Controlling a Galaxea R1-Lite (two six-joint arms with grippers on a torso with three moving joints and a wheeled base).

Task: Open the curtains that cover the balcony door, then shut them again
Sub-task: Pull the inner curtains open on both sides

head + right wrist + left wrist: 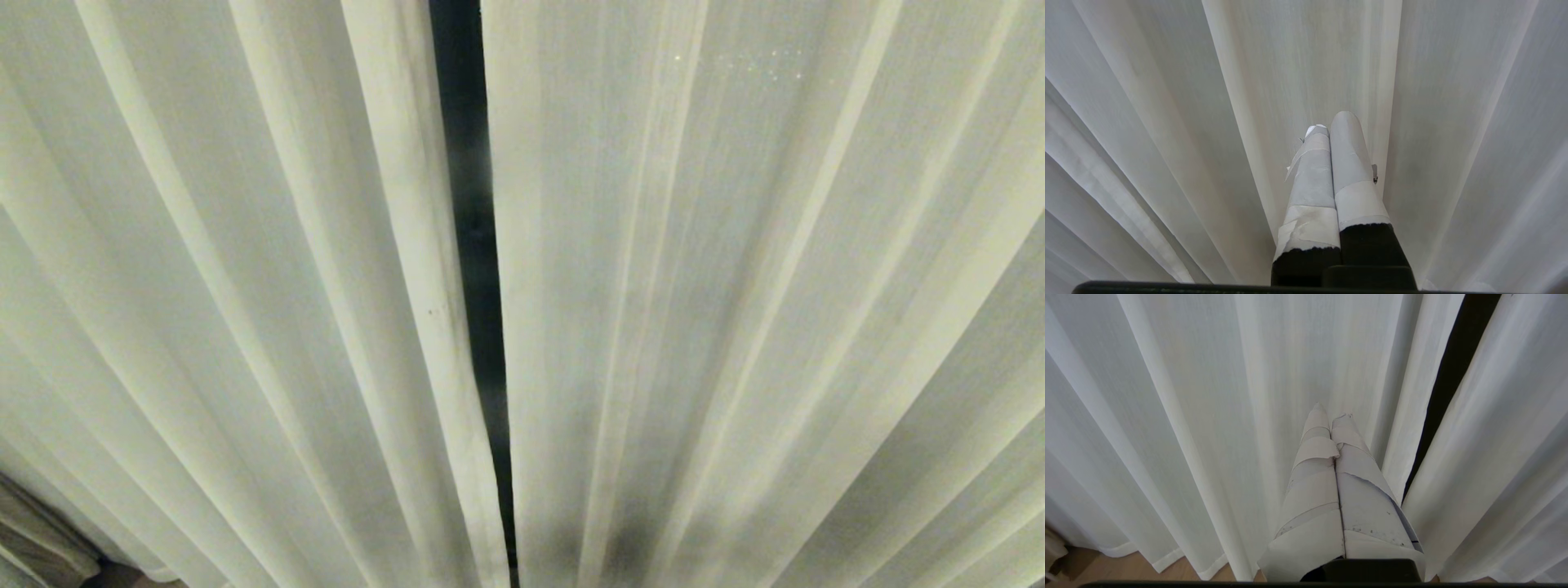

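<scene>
Two cream curtains fill the head view: a left panel (229, 310) and a right panel (735, 310), drawn almost together. A narrow dark slit between them shows a strip of the balcony door (473, 245); the rest of the door is hidden. Neither arm shows in the head view. In the left wrist view my left gripper (1331, 412), wrapped in white tape, is shut with nothing in it, pointing at the left panel (1208, 416) beside the dark gap (1453, 375). My right gripper (1333, 122), also taped, is shut and empty before the pleats (1167, 122).
A strip of wooden floor (1126, 567) shows under the curtain hems in the left wrist view. Something pale and folded (41, 547) sits at the lower left corner of the head view.
</scene>
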